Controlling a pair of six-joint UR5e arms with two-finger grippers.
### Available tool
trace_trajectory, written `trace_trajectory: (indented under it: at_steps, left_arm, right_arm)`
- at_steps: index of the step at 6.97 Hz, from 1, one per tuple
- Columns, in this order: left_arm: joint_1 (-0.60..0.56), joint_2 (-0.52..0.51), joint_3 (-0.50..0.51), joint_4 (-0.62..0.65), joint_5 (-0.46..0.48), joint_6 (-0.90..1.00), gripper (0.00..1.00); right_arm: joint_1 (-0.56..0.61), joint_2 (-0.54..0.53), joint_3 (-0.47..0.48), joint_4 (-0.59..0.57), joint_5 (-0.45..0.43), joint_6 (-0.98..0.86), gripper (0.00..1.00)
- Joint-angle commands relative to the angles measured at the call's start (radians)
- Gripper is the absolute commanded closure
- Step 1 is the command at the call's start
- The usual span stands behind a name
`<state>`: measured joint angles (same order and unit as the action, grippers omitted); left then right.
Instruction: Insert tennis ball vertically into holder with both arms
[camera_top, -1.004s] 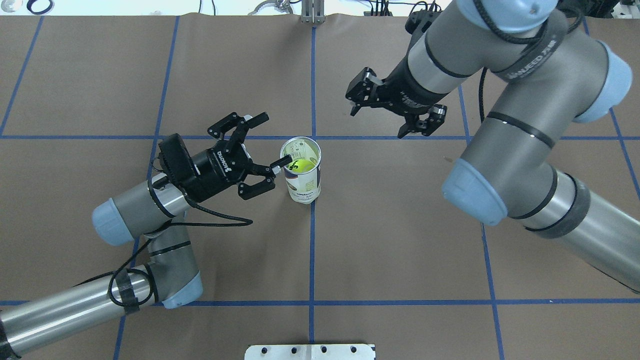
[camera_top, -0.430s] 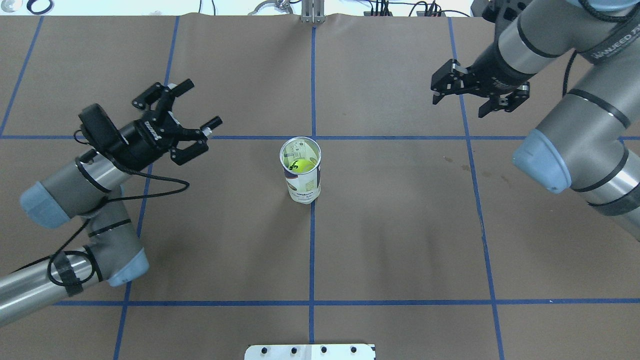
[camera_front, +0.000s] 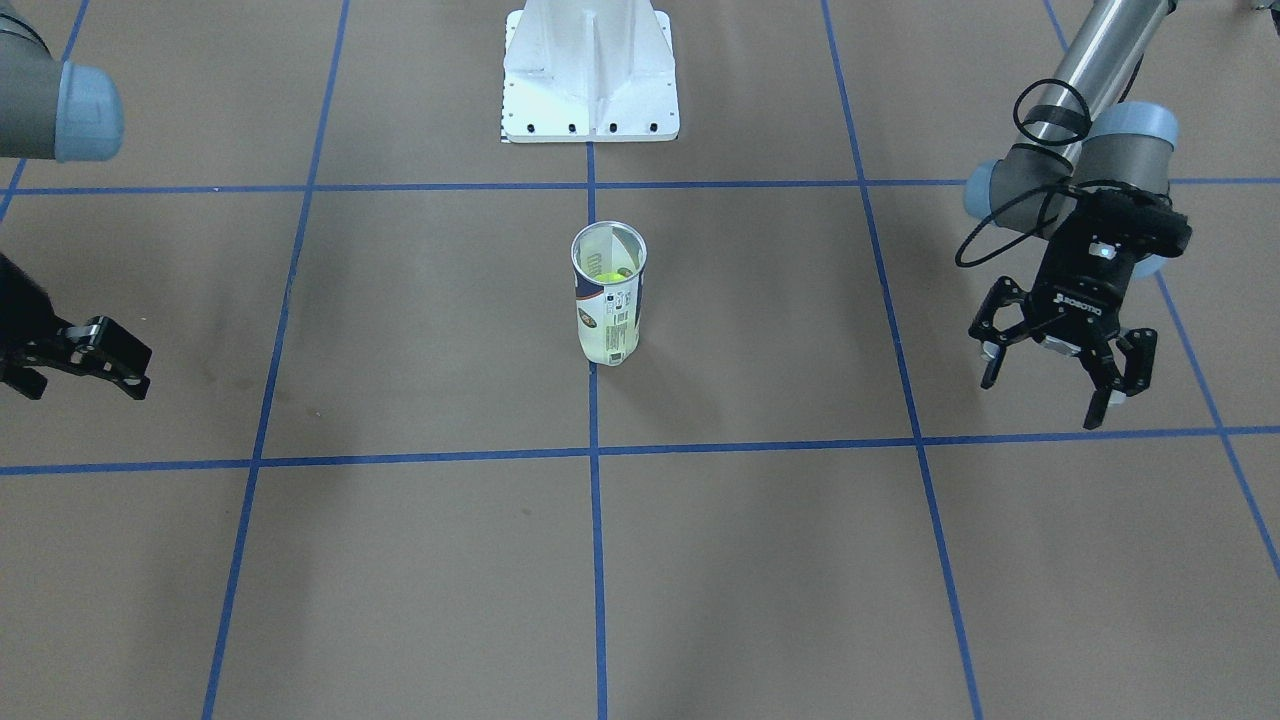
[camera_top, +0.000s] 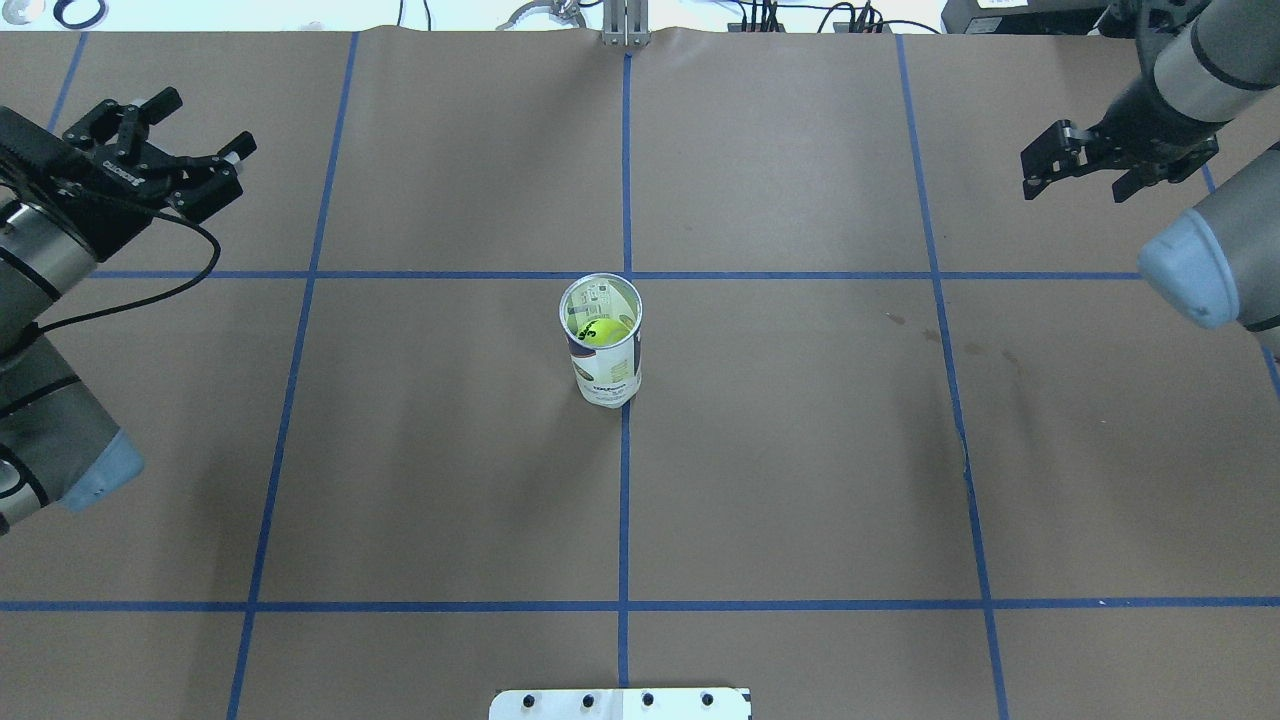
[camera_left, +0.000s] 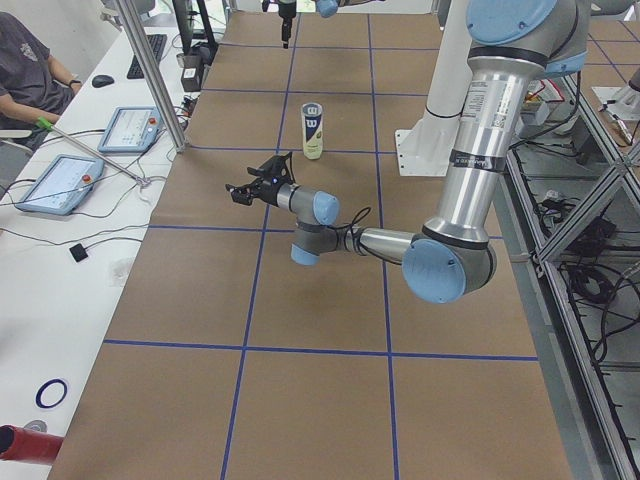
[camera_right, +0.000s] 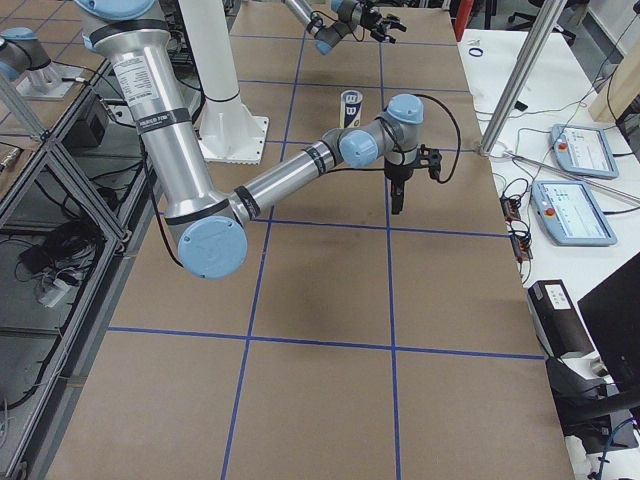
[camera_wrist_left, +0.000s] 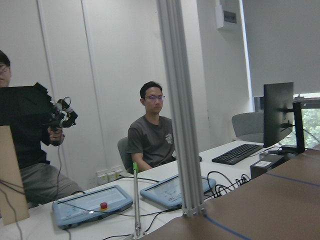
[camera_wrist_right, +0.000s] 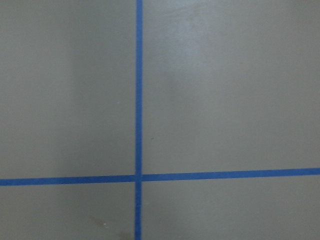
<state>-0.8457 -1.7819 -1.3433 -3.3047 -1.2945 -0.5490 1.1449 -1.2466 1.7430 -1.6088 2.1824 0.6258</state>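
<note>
Tennis ball (camera_top: 603, 331) sits inside upright holder (camera_top: 606, 377), centre of table (camera_top: 800, 470). Since 0.4 s ago both arms pulled farther outward: left gripper (camera_top: 205, 122) and right gripper (camera_top: 1076, 188) at opposite edges, raised, jaws spread, empty

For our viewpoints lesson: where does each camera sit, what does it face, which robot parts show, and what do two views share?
Overhead: high behind the white base, looking down; left hand, right hand.
Front: across the table, facing the base; both hands.
Left: table's left end; left arm nearest.
Right: table's right end; right arm nearest.
Left wrist: faces two people; no robot parts.
Right wrist: faces blue tape below; no robot parts.
Shared: front and overhead show the ball inside the holder.
</note>
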Motion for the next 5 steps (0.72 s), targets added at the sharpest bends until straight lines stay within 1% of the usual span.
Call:
trace_trajectory:
  at_steps: [1,2,3,4,5]
  left_arm:
    - [-0.091,0.022,-0.005,0.285,-0.072,-0.071,0.01]
    - [-0.136,0.026,-0.005,0.353,-0.125,-0.069,0.01]
    - [-0.192,0.029,-0.013,0.469,-0.288,-0.065,0.01]
    - [-0.276,0.029,-0.020,0.550,-0.481,-0.063,0.01]
    - [-0.342,0.026,-0.022,0.671,-0.623,-0.063,0.01]
  right_arm:
    - [0.070,-0.008,-0.068,0.001,-0.001,-0.144,0.01]
    - [0.075,-0.008,-0.069,0.001,-0.001,-0.146,0.01]
    - [0.084,-0.008,-0.079,0.001,-0.003,-0.165,0.01]
    - [0.097,-0.007,-0.086,0.001,-0.003,-0.202,0.01]
    - [0.113,-0.005,-0.101,0.001,-0.003,-0.240,0.01]
